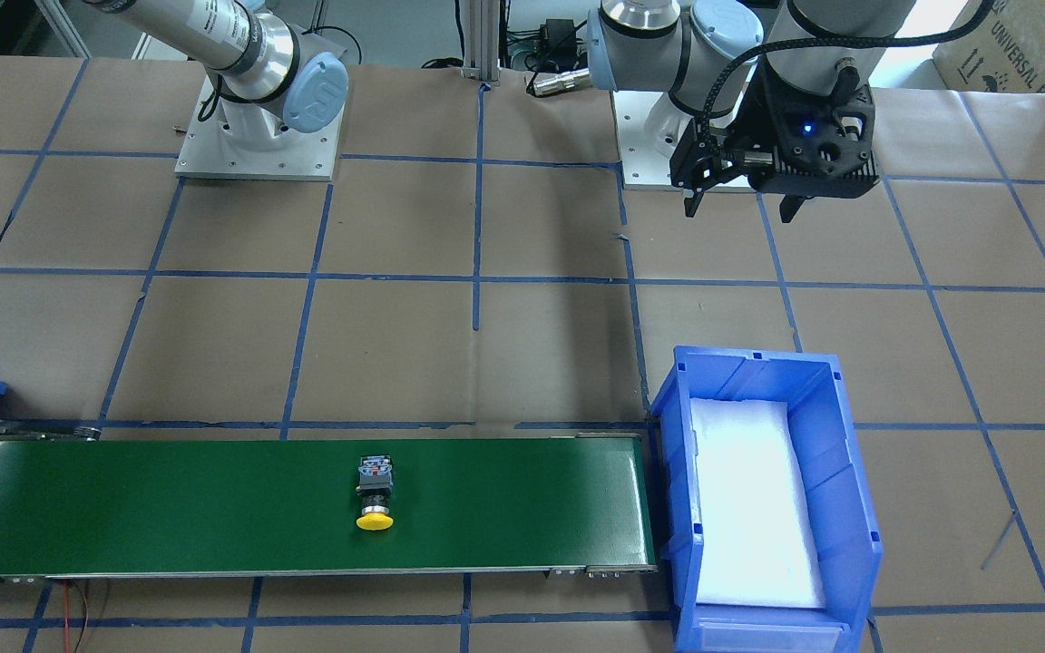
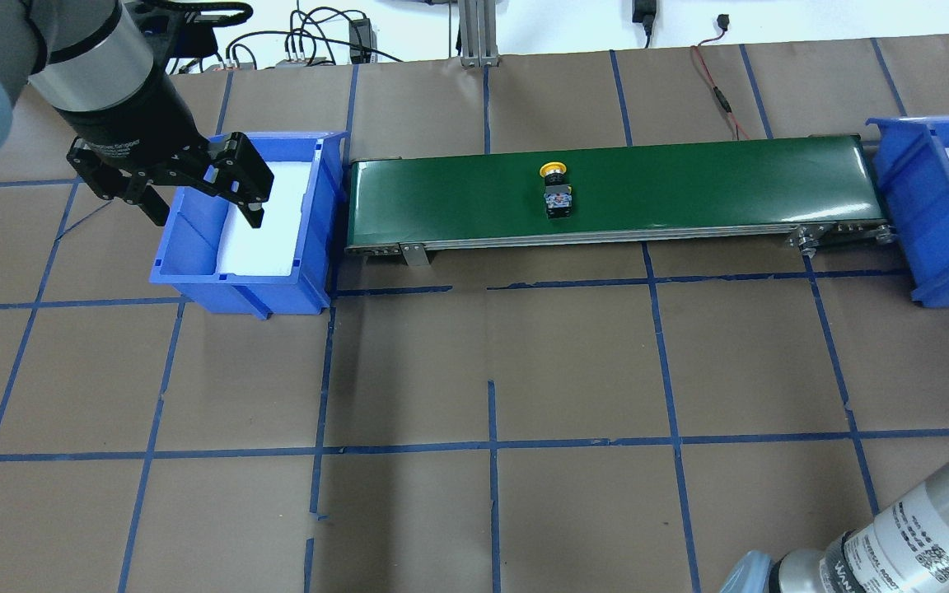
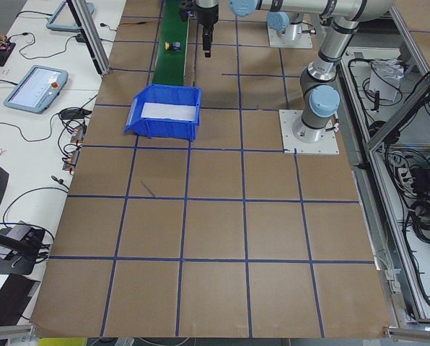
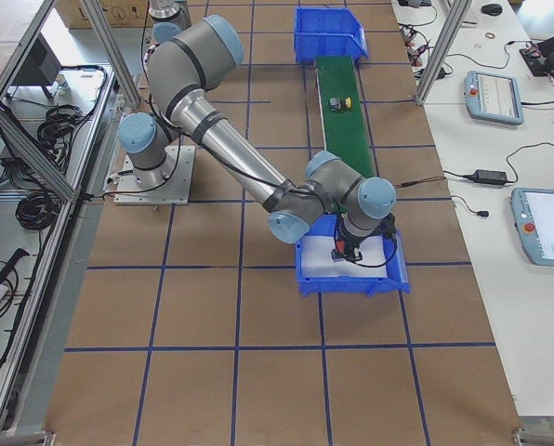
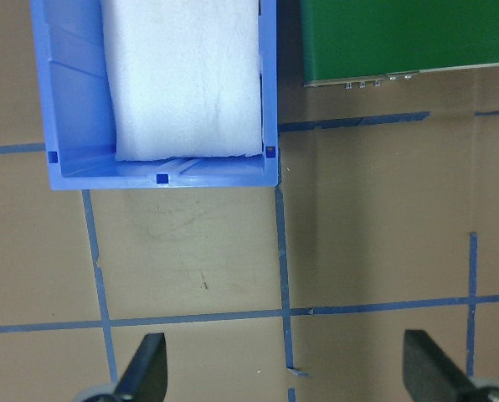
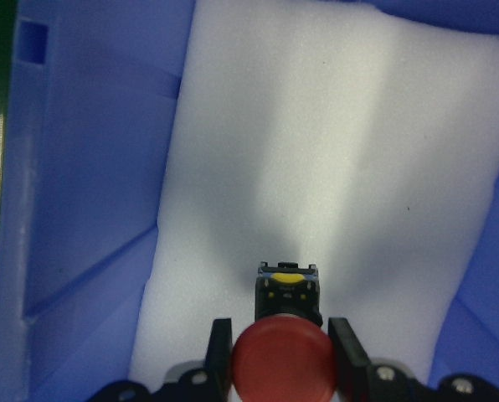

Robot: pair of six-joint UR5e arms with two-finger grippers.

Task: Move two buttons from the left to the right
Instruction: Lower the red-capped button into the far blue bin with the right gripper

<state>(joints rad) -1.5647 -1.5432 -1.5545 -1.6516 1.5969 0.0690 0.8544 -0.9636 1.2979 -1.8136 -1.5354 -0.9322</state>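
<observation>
Right wrist-mounted view: gripping the red button (image 6: pixel 281 368) in the right hand (image 6: pixel 280 335), cap toward the lens, body pointing down at the foam (image 6: pixel 333 151) of the bin (image 6: pixel 82 209) at the tabletop's right edge. Lying mid-belt (image 2: pixel 689 189) along the far edge, the yellow button (image 2: pixel 558 193): long axis across the belt, cap toward that edge, roughly midway between hands. Showing from overhead: the left hand (image 2: pixel 205 216), hovering spread and empty.

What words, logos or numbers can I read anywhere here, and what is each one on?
"UNIVERSAL R", cut off at the picture's edge: on the cardboard box.
"UR" logo: on the right arm's blue joint cap.
Label on the right arm's grey sleeve: seems to read "UNIVERSAL ROBOTS"; its other print and square codes are too small.
Print on the left wrist band: too blurred to read.
</observation>
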